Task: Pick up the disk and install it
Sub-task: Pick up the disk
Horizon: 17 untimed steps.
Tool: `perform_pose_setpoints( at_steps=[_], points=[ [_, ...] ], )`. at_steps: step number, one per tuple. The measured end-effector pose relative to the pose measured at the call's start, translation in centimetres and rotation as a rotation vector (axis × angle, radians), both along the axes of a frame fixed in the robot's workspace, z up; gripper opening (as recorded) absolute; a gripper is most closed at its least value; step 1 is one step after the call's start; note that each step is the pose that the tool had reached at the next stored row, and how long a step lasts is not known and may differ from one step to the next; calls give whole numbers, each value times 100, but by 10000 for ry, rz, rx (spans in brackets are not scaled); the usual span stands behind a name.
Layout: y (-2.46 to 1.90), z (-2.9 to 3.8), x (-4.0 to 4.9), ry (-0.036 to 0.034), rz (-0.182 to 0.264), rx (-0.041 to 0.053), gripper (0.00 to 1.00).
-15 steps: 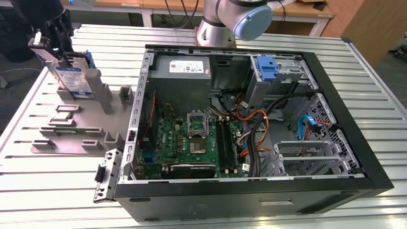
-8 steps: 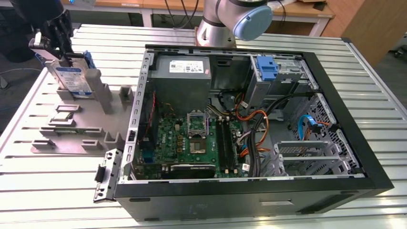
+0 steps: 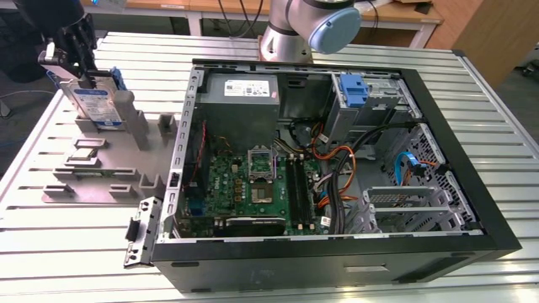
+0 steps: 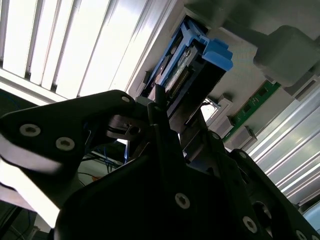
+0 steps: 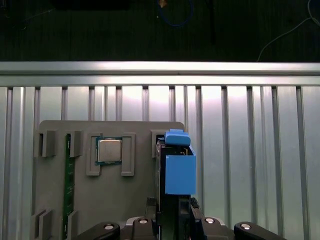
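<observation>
— Logging the grasp first. Where did the fingers (image 3: 82, 57) stand against the disk (image 3: 94, 104)?
— Over its top edge, one on each broad face, pressed shut on it. First wrist view had the disk (image 5: 179, 172) edge-on, running straight out from between them.
— And the disk's place?
— Upright on its edge, at the grey holder (image 3: 118, 154) on the tabletop (image 3: 50, 240), far toward the exterior view's left. Lower edge down among the holder's slots; seated or just lifted, could not tell. Well apart from the open computer case (image 3: 337, 262).
— Looks?
— Flat silver slab. White-and-blue label on the face turned to the exterior camera. Blue plastic bracket along its edges, with a blue tab at the end.
— Neighbours on the holder?
— A processor chip (image 5: 109, 150) in its pocket, near the disk. A green memory stick (image 5: 68, 190) set in a slot beyond that.
</observation>
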<state>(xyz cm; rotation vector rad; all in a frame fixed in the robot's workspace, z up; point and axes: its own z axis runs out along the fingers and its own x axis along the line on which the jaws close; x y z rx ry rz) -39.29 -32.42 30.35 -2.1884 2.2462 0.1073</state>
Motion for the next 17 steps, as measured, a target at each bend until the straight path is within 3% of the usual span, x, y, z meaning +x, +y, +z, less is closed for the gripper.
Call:
perform_pose_setpoints(
  at_steps=[10,17],
  points=[
    [0,10,0,-2,0,-4,35],
    [0,198,0,-2,-2,-6,35]
  ],
)
